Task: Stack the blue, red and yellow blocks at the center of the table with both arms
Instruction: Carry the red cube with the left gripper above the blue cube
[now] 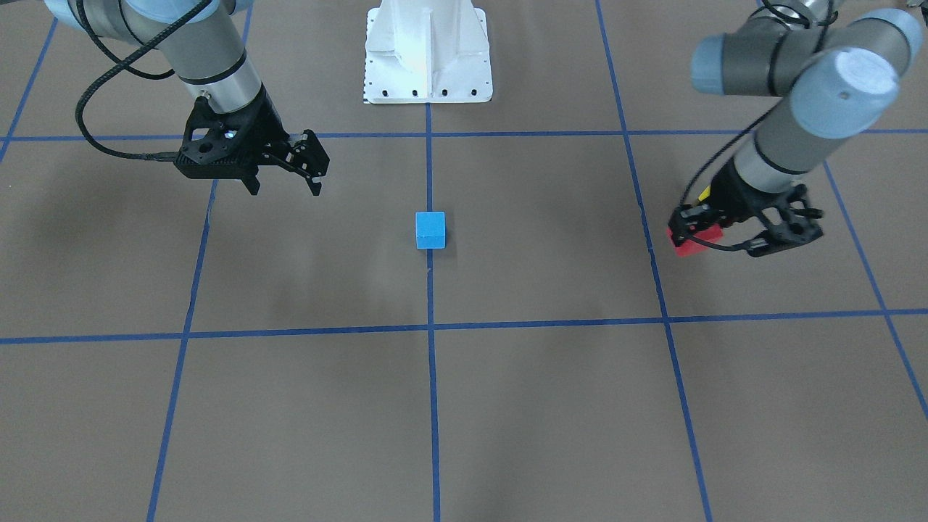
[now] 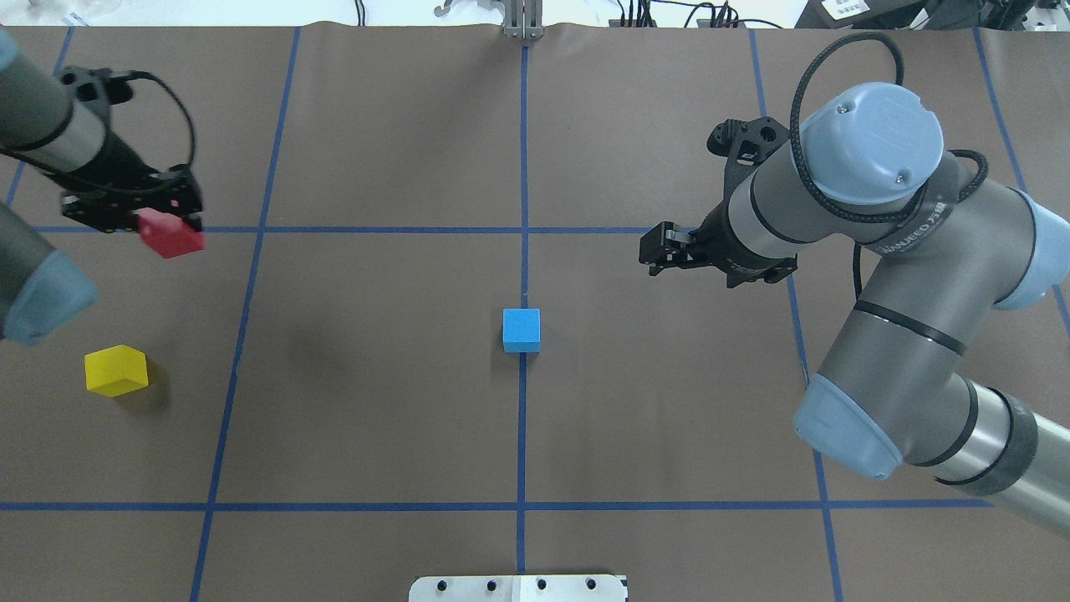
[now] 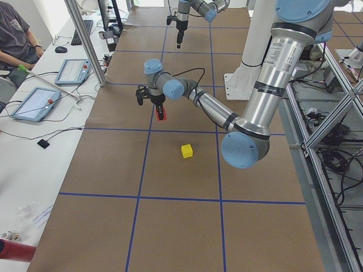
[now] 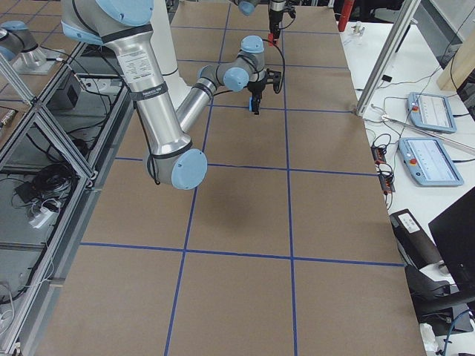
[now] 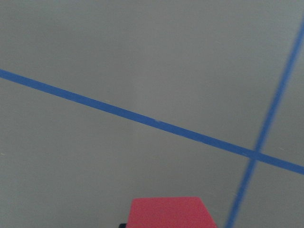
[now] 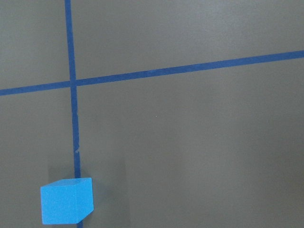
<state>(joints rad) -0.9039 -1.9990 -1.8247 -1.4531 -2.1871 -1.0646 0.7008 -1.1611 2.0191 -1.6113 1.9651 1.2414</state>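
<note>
Overhead exterior: blue block (image 2: 521, 329) at centre, on the tape line (image 2: 523, 167); yellow block (image 2: 116, 370) far left; left gripper (image 2: 163, 224) clamped on red block (image 2: 173, 237), well left of centre.
Exterior front-facing: right gripper (image 1: 284, 187) spread wide, holding nothing, near the blue block.
Left wrist-mounted: only the red block's top shows; I cannot tell the grip depth.
Risk: I judge a tilted hold could set the red block skewed on the blue block, and the right gripper near centre could get bumped.
</note>
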